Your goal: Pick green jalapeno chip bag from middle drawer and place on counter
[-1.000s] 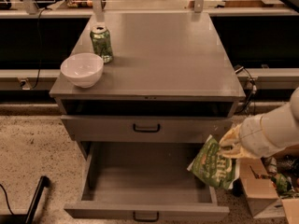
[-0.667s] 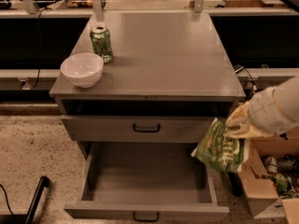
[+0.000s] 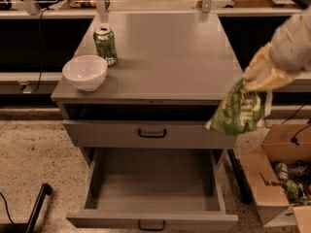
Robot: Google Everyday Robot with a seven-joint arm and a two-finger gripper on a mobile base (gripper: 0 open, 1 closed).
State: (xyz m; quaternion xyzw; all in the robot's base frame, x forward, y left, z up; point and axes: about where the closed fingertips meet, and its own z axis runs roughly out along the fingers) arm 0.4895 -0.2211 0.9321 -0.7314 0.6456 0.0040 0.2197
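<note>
A: Counter point(image 3: 165, 57) is logged first. What is risked there?
B: A snag. The right edge, near the front right corner, may be struck by the hanging load if it is carried sideways before being raised.
A: Middle drawer point(image 3: 155, 178)?
B: It is seen pulled open below the front edge. A dropped load could be caught by it, or by the cardboard box point(image 3: 272, 152) on the floor off the right edge.
A: Green jalapeno chip bag point(image 3: 238, 113)?
B: It is held in the air just off the right edge, by the front right corner, with its lower part apparently hung below the top's level. Only its upper end is pinched by the gripper point(image 3: 250, 84), whose fingers are closed on it. Slipping of the crinkly film is judged possible.
A: Bowl point(image 3: 85, 72), soda can point(image 3: 105, 45)?
B: They are set near the front left corner and along the left edge, well apart from the bag. Contact is judged unlikely.
</note>
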